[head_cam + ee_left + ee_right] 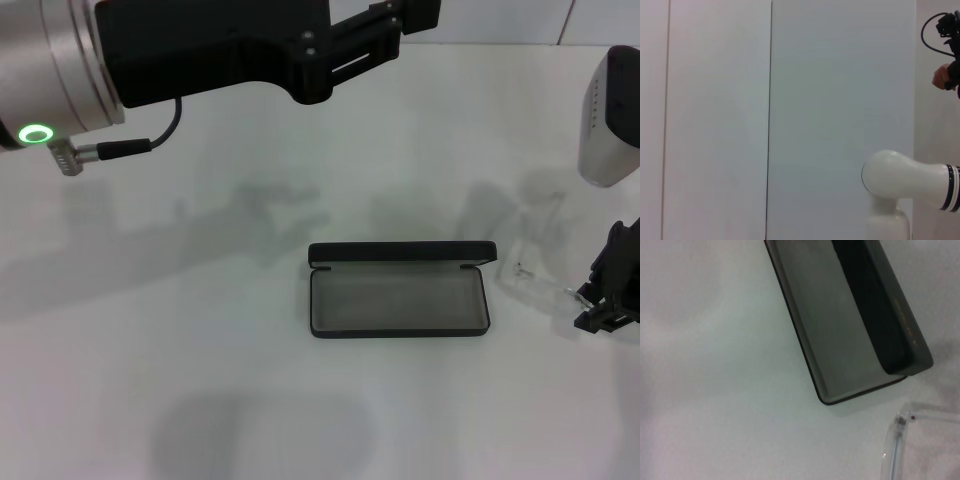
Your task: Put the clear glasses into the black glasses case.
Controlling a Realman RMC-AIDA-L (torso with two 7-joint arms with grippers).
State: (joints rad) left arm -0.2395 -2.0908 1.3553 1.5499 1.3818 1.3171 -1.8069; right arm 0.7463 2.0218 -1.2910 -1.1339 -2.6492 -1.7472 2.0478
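Head view: clear glasses, faint, beside open black glasses case.

The left arm reaches across the top of the head view, held high with a green ring lit on its wrist (its fingers run out of sight), while the right gripper sits low at the right edge.

black glasses case: matt shell, grey cloth-like lining. clear glasses: glossy transparent plastic. counter: smooth matt white.
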